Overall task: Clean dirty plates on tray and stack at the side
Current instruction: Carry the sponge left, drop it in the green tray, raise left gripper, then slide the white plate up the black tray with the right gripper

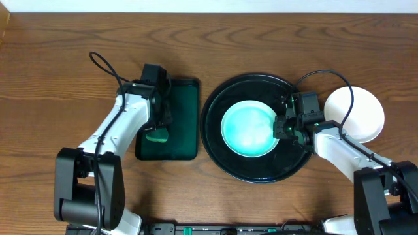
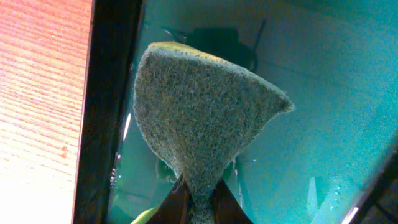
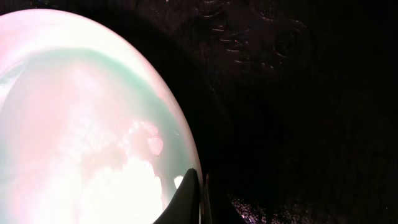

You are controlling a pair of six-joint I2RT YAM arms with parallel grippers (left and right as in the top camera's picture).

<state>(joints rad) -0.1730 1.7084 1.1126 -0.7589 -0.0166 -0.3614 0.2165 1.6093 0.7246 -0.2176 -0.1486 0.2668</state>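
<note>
The wooden table (image 1: pixel 261 39) fills nearly everything; of the room I see only a pale strip past its far edge. The round black tray (image 1: pixel 208 124) sits mid-table, with a green tray (image 1: pixel 186 117) left of it and a white plate (image 1: pixel 356 114) just beside it on the right. One mint plate (image 1: pixel 247 127) lies on the black tray, and my right pincer (image 3: pixel 200 199) is clamped on its rim. My left pincer (image 2: pixel 199 202) pinches the sponge (image 2: pixel 199 118) over the green tray. I judge letting go comes next: leave the sponge in the green tray while I steady the plate.

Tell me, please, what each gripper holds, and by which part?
The left gripper pinches a scouring pad by its bunched middle; the right gripper, the mint plate by its rim.
</note>
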